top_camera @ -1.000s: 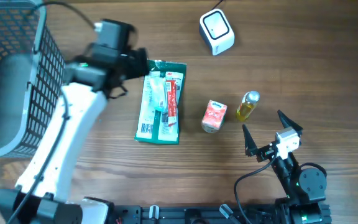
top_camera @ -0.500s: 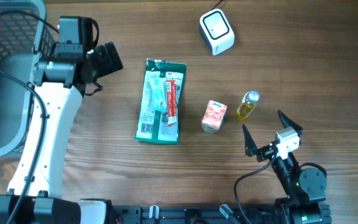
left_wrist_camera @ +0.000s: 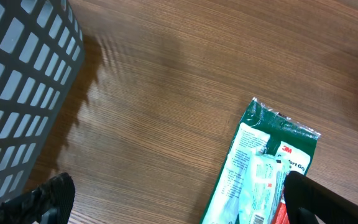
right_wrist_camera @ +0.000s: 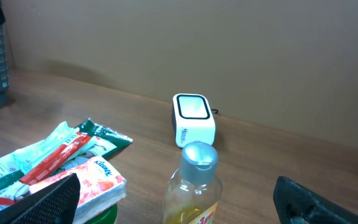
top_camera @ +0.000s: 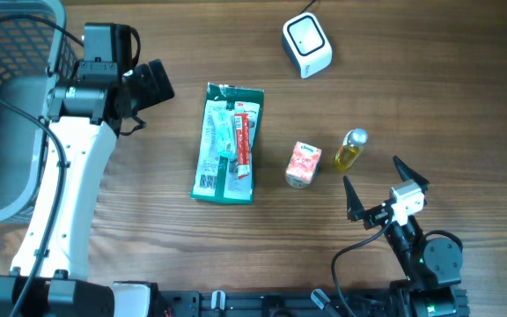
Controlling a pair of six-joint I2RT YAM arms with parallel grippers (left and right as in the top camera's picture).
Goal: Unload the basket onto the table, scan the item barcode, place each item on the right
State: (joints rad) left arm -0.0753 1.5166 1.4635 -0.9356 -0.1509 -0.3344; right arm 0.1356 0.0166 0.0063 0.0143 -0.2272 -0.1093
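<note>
Items lie mid-table, among them a green 3M packet, a red-and-white Kleenex tissue pack and a small bottle of yellow liquid. The white barcode scanner stands at the back. My left gripper hovers open left of the packet, with nothing between its fingers. My right gripper hovers open over the right side of the table. It faces the bottle, the tissue pack and the scanner beyond, touching none.
A grey mesh basket fills the far left, close to my left arm; its wall shows in the left wrist view. The scanner's cable runs off the back edge. A plain wall rises behind the table.
My left arm pulled away from over the green packet toward the basket side, then stopped. The right arm and all items stayed put.
</note>
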